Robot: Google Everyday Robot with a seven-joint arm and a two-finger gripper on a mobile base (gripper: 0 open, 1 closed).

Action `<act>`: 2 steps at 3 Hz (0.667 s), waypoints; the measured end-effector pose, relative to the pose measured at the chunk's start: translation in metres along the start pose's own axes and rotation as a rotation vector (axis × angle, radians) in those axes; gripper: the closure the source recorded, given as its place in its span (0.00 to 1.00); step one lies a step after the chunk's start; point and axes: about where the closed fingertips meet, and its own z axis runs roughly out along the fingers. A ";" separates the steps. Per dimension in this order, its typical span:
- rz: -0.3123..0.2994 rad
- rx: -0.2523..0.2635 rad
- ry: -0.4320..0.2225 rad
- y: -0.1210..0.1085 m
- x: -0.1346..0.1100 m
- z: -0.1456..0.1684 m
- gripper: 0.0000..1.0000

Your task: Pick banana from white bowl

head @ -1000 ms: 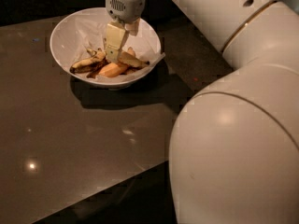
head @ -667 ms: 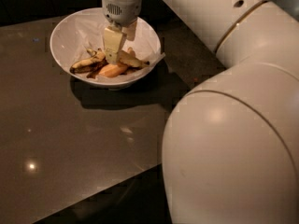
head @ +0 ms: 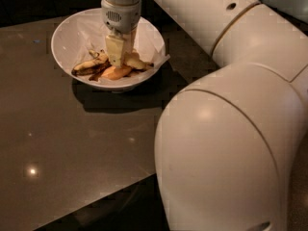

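Observation:
The white bowl (head: 65, 35), lined with crinkled white paper, stands at the back of the dark table. In it lies the pale-yellow speckled banana (head: 90, 64) with dark ends, on the left side. A darker blackened banana (head: 98, 73) lies just under it. A smooth orange piece (head: 115, 72) lies at the front. My gripper (head: 118, 57) points straight down into the bowl, right of the banana and above the orange piece, touching the fruit pile. It hides what lies beneath it.
Another pale-yellow piece (head: 138, 62) lies right of the gripper, partly hidden by it. The bowl rests on a dark glossy table (head: 72, 148). My large white arm (head: 226, 129) fills the right half of the view and covers the table's right side.
The gripper has stayed down in the bowl at nearly the same spot. The arm's big elbow section has shifted a little in the foreground. The fruit has not visibly moved.

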 end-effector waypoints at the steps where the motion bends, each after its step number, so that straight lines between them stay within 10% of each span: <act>1: 0.000 0.000 0.000 0.000 0.000 0.000 0.77; 2: 0.000 0.000 0.000 0.000 0.000 0.000 0.99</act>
